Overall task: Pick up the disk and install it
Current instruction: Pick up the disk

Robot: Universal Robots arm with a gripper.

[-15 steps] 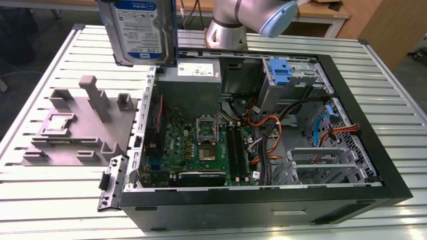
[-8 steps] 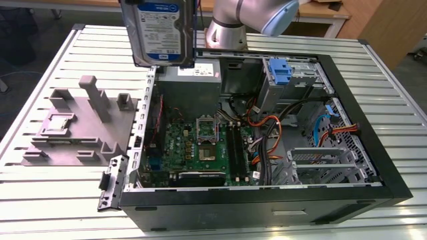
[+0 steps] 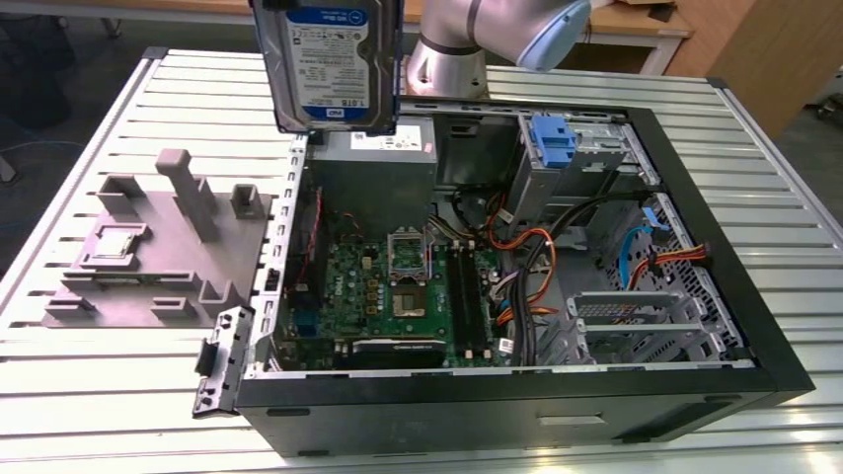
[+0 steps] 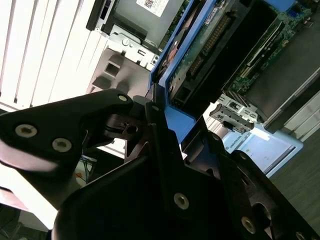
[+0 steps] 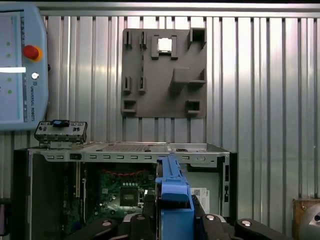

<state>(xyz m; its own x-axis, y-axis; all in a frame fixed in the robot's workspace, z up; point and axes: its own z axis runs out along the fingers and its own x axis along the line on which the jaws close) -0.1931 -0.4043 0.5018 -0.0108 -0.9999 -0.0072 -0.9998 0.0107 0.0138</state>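
Note:
The disk [image 3: 330,64], a silver-grey drive with a white-and-blue label and blue side rails, hangs upright in the air above the back left corner of the open computer case [image 3: 737,326] in the exterior view. In the second wrist view my gripper [image 4: 160,115] is shut on the disk's blue rail [image 4: 180,120], with black fingers [image 4: 155,130] on either side of it. In the first wrist view the disk [image 5: 172,192] shows edge-on above the gripper [image 5: 172,222], with the case below it.
A grey fixture plate [image 3: 145,257] with a small silver chip [image 3: 113,240] lies on the slatted table at the exterior view's left. Inside the case are the motherboard [image 3: 395,286], cables, a metal drive cage [image 3: 633,316] and a blue bracket [image 3: 554,143]. A teach pendant [image 5: 22,65] lies nearby.

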